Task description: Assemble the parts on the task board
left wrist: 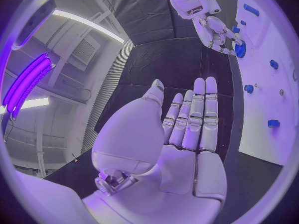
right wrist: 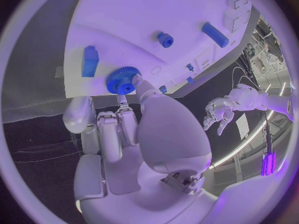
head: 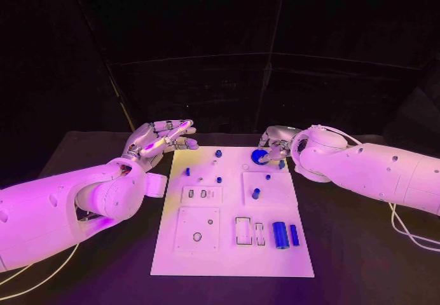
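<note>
Blue gear (right wrist: 123, 80) at right hand (right wrist: 134, 134) fingertips (perhaps touching)

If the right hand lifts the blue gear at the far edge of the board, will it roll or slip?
The blue gear lies flat on the task board, so a push would probably slide it, not roll it. On its edge, its round shape could roll. Its toothed rim should give the right hand some grip. It looks rigid and light.

The right hand (head: 273, 141) is closing on a blue gear (head: 261, 157) at the far edge of the task board (head: 233, 254), while the left hand (head: 161, 141) is hovering, fingers spread, beside the board's far left corner.
</note>
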You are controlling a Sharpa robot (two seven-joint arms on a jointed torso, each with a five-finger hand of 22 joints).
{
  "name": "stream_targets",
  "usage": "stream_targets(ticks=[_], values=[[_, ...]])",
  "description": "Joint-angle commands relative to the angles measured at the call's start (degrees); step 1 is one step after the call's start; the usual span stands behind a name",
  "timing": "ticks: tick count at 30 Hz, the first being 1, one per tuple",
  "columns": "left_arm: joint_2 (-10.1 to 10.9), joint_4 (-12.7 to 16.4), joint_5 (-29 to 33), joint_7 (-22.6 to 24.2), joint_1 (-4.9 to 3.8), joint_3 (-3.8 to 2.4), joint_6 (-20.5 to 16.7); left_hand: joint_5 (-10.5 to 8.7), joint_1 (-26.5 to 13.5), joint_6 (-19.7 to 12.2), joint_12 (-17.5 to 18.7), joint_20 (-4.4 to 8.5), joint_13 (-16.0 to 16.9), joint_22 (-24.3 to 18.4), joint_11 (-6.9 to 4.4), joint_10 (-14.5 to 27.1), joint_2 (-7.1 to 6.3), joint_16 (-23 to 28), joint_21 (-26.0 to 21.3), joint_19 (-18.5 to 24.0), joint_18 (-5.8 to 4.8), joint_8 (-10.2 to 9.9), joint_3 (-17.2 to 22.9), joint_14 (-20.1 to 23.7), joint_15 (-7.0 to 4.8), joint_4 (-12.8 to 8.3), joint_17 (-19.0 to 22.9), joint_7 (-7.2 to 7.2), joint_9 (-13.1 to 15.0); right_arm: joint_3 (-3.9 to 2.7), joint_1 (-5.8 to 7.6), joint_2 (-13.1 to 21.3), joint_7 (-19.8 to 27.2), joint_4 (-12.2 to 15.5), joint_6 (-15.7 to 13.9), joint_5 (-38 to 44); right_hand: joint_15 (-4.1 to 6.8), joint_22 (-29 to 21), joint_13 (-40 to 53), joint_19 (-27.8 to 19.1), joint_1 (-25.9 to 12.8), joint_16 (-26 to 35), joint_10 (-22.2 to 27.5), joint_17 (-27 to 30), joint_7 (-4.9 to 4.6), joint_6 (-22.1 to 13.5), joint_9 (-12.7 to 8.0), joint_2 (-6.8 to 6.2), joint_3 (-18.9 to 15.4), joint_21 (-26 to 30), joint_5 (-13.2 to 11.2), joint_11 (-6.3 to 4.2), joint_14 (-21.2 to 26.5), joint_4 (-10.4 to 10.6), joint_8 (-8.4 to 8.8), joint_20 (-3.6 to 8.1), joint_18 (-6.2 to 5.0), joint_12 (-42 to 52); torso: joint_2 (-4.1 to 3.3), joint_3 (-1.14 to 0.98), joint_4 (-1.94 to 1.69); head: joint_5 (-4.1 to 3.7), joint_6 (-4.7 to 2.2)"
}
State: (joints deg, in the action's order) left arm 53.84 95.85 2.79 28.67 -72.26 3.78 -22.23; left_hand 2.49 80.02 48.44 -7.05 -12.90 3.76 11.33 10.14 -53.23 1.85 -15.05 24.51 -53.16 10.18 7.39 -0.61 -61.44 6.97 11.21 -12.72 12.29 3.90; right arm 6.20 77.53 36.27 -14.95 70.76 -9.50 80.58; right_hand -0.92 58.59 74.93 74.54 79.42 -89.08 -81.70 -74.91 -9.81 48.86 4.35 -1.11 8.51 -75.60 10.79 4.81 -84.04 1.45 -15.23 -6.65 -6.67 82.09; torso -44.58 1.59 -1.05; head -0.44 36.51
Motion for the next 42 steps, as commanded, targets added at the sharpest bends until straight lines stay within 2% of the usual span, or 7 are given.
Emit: stream_targets(ticks=[1, 9, 15, 21, 26, 34, 42], values=[[0.0, 0.1, -0.1, 0.2, -0.08, -0.05, 0.8, 0.31, 0.6, 0.1, 0.4, 0.00, 0.0, -0.1, 0.24, -0.1, 0.14, 0.3, 0.3, -0.2, 0.16, -0.2, -0.1, -0.2, 0.04, -0.4, -0.1, 0.91, -0.1, 0.10, -0.07, 0.0, 0.5, 0.2, -2.4, 1.3, 0.61, 0.4, 5.3, 0.4, 0.4, -0.3, -0.9, -13.0, 0.38, 1.7, 0.2, 0.80, 1.0, -0.5, -0.4, -0.32, -5.5, -0.2, -0.85, 0.19, 0.87, 0.8, 0.04, 0.02, 0.01, -0.13, 0.06], [0.0, 0.2, -0.1, 0.2, -0.08, -0.05, 0.8, 0.31, 0.6, 0.1, 0.4, 0.00, 0.0, -0.1, 0.24, -0.1, 0.14, 0.3, 0.3, -0.2, 0.16, -0.2, -0.1, -0.2, 0.04, -0.4, -0.1, 0.91, -0.1, 0.10, -0.18, 0.3, 2.0, 1.2, -6.5, 1.6, 1.31, 0.9, 6.1, 0.6, 0.3, -0.3, -1.6, -13.0, 1.32, 4.3, 0.3, 1.32, 2.8, -0.8, -0.6, -1.13, -5.5, -0.9, -1.67, 0.79, 0.93, 1.2, 0.00, -0.02, -0.12, -0.19, -0.14], [0.1, 0.4, -0.1, 0.2, -0.08, -0.06, 0.8, 0.31, 0.6, 0.1, 0.4, 0.00, 0.0, -0.1, 0.24, -0.1, 0.15, 0.3, 0.3, -0.2, 0.16, -0.3, -0.1, -0.2, 0.04, -0.4, -0.1, 0.90, -0.1, 0.09, -0.23, 0.4, 2.6, 1.9, -7.2, 1.7, 1.49, 1.1, 6.1, 0.7, -0.2, -0.3, -1.7, -13.1, 1.52, 4.9, 0.2, 1.24, 3.2, -0.9, -0.6, -1.31, -5.5, -0.9, -1.63, 0.97, 0.97, 1.2, 0.00, 0.02, -0.01, -0.01, -0.26], [0.2, 0.5, -0.1, 0.2, -0.08, -0.06, 0.8, 0.31, 0.6, 0.1, 0.4, 0.00, 0.0, -0.1, 0.24, -0.1, 0.15, 0.3, 0.3, -0.2, 0.16, -0.3, -0.1, -0.2, 0.04, -0.4, -0.1, 0.90, -0.1, 0.08, -0.23, 0.4, 2.5, 4.9, -8.0, 2.5, 1.57, 1.1, 6.1, 0.7, -0.5, -0.3, -1.6, -13.0, 1.57, 5.0, 0.1, 1.04, 3.4, -0.9, -0.4, -1.38, -5.5, -0.9, -1.39, 1.08, 0.98, 1.2, 0.01, 0.01, 0.03, 0.24, -0.22], [0.1, 0.5, -0.1, 0.1, -0.08, -0.06, 0.9, 0.31, 0.6, 0.1, 0.4, 0.00, 0.0, -0.1, 0.24, -0.1, 0.15, 0.3, 0.3, -0.2, 0.16, -0.3, -0.1, -0.2, 0.04, -0.4, -0.1, 0.90, -0.1, 0.07, -0.23, -1.1, 2.1, 6.2, -8.6, 5.4, 1.61, 1.2, 6.1, 0.7, -0.6, -0.3, -1.6, -13.1, 1.57, 5.0, 0.0, 0.82, 3.5, -1.0, -0.3, -1.40, -5.5, -1.0, -1.25, 1.12, 1.01, 1.2, -0.05, 0.00, -0.17, 0.29, -0.35], [0.0, 0.4, -0.1, 0.1, -0.09, -0.06, 1.0, 0.31, 0.6, 0.1, 0.4, 0.00, 0.0, -0.1, 0.24, -0.1, 0.15, 0.3, 0.3, -0.2, 0.16, -0.3, -0.1, -0.2, 0.04, -0.4, -0.1, 0.90, -0.1, 0.07, -0.23, -5.1, 1.6, 5.0, -10.4, 8.2, 1.62, 1.5, 6.1, 0.8, -0.7, -0.3, -1.7, -13.1, 1.55, 5.0, -0.1, 0.71, 3.7, -1.1, -0.2, -1.40, -5.5, -1.0, -1.10, 1.15, 1.06, 1.2, -0.07, 0.06, -0.08, 0.69, -0.20], [-0.1, 0.4, -0.1, 0.1, -0.10, -0.06, 1.0, 0.31, 0.6, 0.1, 0.4, 0.00, 0.0, -0.1, 0.24, -0.1, 0.15, 0.3, 0.3, -0.2, 0.16, -0.3, -0.1, -0.2, 0.04, -0.4, -0.1, 0.90, -0.1, 0.09, -0.24, -8.2, 1.8, 3.2, -9.9, 8.8, 1.61, 1.5, 6.0, 0.8, -0.9, -0.3, -1.6, -13.1, 1.50, 4.9, -0.2, 0.63, 3.8, -1.1, -0.1, -1.38, -5.5, -1.0, -0.87, 1.17, 1.06, 1.1, -0.07, 0.00, 0.02, 0.77, 0.05]])
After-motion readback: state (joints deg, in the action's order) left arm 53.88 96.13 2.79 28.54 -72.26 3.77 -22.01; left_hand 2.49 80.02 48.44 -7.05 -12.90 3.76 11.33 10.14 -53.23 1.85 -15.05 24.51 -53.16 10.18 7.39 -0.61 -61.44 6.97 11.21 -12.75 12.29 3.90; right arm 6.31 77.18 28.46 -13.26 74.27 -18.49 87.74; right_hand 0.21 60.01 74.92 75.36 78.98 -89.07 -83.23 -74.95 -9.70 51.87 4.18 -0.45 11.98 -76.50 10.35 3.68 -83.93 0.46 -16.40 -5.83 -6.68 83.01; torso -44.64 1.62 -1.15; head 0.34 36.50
